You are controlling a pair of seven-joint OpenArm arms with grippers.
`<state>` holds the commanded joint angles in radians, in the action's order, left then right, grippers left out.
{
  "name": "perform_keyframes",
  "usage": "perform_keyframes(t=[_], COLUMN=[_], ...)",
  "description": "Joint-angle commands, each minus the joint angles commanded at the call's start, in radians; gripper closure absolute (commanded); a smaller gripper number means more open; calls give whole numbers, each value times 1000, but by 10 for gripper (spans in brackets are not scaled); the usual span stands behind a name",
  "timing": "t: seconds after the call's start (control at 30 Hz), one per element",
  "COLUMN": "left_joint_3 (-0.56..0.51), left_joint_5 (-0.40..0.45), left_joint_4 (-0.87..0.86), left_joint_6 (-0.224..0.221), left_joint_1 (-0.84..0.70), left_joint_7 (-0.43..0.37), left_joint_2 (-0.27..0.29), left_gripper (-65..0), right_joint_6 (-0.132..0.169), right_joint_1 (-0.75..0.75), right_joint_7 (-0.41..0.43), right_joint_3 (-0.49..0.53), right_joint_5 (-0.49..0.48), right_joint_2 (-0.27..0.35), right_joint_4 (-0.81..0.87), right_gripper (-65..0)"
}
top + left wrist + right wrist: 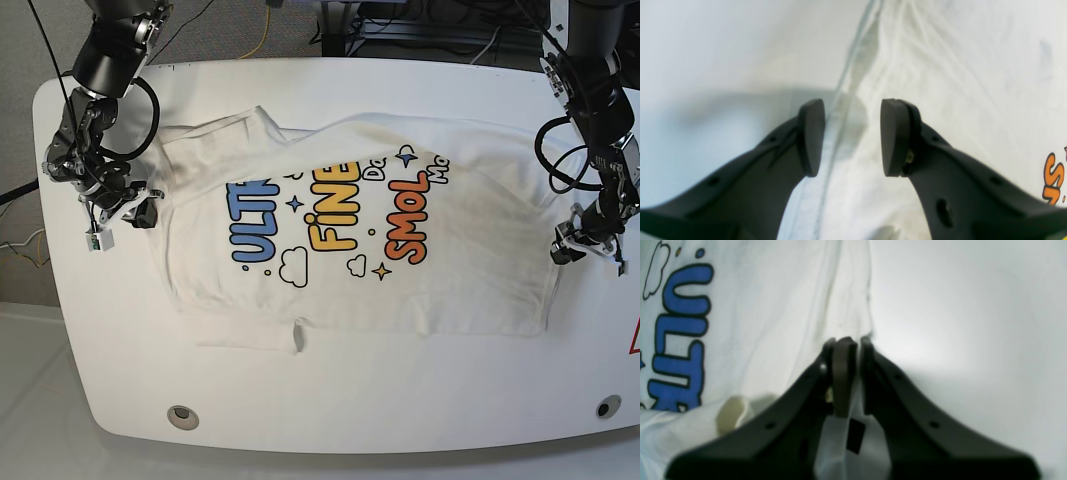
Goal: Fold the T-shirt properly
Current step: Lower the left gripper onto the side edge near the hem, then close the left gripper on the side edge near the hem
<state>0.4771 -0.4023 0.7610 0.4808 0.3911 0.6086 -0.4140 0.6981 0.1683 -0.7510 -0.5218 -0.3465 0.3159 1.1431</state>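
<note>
right hand (848, 343): clamped on T-shirt (350, 240) edge | left hand (852, 136): agape, straddling opposite hem

Both arms are black and jointed, with looping black cables beside them. The left gripper (851, 138) has matte black tapering fingers ending in flat, roughly rectangular pads (895, 136) (small round holes dot the finger backs). The right gripper (848, 350) looks alike.
</note>
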Motion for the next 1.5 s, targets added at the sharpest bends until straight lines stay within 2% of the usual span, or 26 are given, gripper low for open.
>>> perform_keyframes(t=[0.67,1.13,1.2,1.27,1.5], left_joint_3=[9,-11,-31,-93,-173], left_joint_5=[-3,-4,11,97,213], left_joint_4=[10,-102,-120,-143,-175], left_joint_6=[-1,1,2,-1,-9], left_joint_1=[-23,1,8,19,32], left_joint_7=[8,-57,-67,-108,-170], left_joint_2=[-1,-12,-10,-7,-10], left_gripper=[-246,-264,-264,-266,-245], right_joint_6=[0,0,0,0,0], right_joint_1=[0,-3,-3,-3,-3], right_joint_7=[-1,-7,-7,-8,-5], right_joint_3=[-3,-2,-3,0,2], right_joint_5=[1,2,2,3,4], right_joint_2=[-4,-1,-1,-3,-1], right_joint_4=[8,4,6,7,5], right_gripper=[-49,-54,-53,-48,-44])
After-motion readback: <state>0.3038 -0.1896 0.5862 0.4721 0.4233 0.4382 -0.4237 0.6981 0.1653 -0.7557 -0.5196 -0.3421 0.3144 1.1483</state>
